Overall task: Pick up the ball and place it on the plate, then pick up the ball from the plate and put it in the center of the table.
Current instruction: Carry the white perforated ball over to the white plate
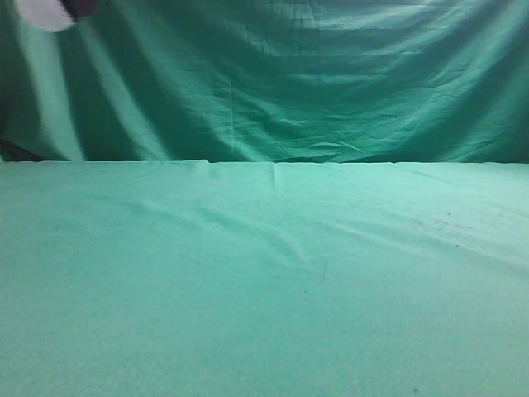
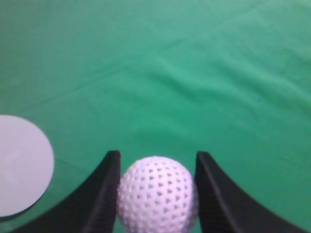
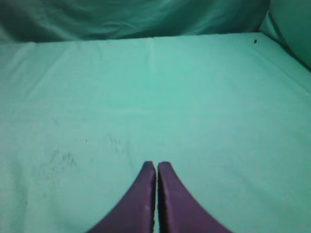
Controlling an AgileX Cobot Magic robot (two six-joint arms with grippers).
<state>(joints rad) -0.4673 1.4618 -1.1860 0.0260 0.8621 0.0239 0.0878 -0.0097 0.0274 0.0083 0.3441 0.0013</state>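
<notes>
In the left wrist view the white dimpled ball [image 2: 156, 195] sits between the two black fingers of my left gripper [image 2: 158, 154], which is shut on it and holds it above the green table [image 2: 204, 73]. The white round plate [image 2: 19, 165] lies on the cloth to the lower left of the gripper, apart from the ball. My right gripper [image 3: 156, 166] is shut and empty, its purple fingers pressed together over bare green table [image 3: 204, 107]. In the exterior view neither the plate nor a clear gripper shows on the table [image 1: 264, 273].
A draped green backdrop [image 1: 289, 74] hangs behind the table's far edge. A blurred white shape with a dark part [image 1: 45, 11] shows in the top left corner of the exterior view; I cannot tell what it is.
</notes>
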